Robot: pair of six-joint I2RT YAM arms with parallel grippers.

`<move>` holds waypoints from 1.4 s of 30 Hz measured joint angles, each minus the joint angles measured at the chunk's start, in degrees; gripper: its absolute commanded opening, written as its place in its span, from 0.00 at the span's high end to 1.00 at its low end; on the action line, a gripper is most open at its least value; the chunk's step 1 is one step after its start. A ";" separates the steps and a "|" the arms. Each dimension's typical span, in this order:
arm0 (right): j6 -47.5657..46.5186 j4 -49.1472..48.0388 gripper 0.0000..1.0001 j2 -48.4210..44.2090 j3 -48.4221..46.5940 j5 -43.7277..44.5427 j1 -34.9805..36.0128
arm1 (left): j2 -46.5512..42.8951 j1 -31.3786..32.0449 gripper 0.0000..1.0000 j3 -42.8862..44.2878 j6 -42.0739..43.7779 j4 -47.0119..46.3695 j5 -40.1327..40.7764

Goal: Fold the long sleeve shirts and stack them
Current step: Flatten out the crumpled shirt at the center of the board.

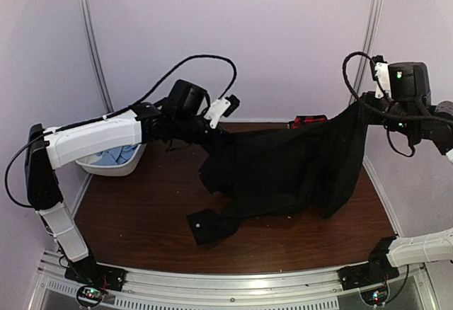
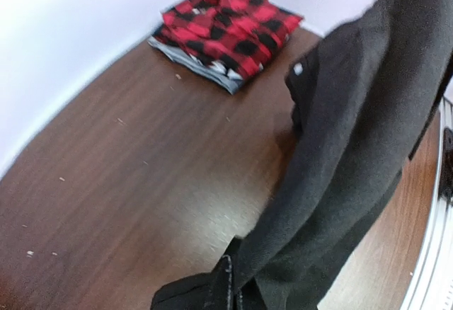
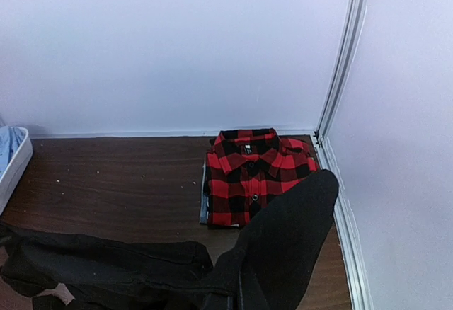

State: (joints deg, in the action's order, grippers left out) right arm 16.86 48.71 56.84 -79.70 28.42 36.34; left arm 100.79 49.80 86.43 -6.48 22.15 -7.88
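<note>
plaid shirt (image 3: 256, 175): folded, far right corner | black shirt (image 3: 283, 243): draped across foreground | bin (image 3: 15, 160): left edge

White shells over black joints on left arm (image 1: 92, 139) and right arm (image 1: 428, 246) — looping black cables (image 1: 202, 58), small green lights at bases (image 1: 90, 295).

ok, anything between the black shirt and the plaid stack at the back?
Nothing visible. The black shirt hangs over bare table just in front of the folded plaid shirt in the back right corner. The white bin sits off to the left, out of that path.
</note>
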 measured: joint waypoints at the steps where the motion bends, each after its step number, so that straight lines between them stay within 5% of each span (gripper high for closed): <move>1: -0.76 0.02 1.00 0.66 -1.88 -0.42 0.00 | -1.01 -1.05 1.00 1.79 0.00 0.79 0.46; 8: -6.23 -0.33 1.00 4.94 -14.95 -1.44 0.00 | -8.70 -7.87 1.00 17.92 0.42 3.67 7.65; 14: -7.52 -0.96 1.00 5.38 -16.81 -2.95 0.00 | -10.67 -7.32 1.00 22.60 1.90 4.96 9.16; 30: -8.74 -0.02 1.00 8.15 -16.09 -3.50 -0.22 | -13.09 -7.39 1.00 9.27 3.61 8.57 6.40; 42: -7.43 4.20 1.00 5.79 -10.36 -4.33 -0.39 | -12.28 -7.43 1.00 7.06 3.80 9.16 -0.42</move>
State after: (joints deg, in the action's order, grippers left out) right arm 9.43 52.90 62.63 -90.06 24.10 35.94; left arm 88.51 42.37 93.49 -2.68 31.31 -8.29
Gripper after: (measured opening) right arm 0.010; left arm 0.009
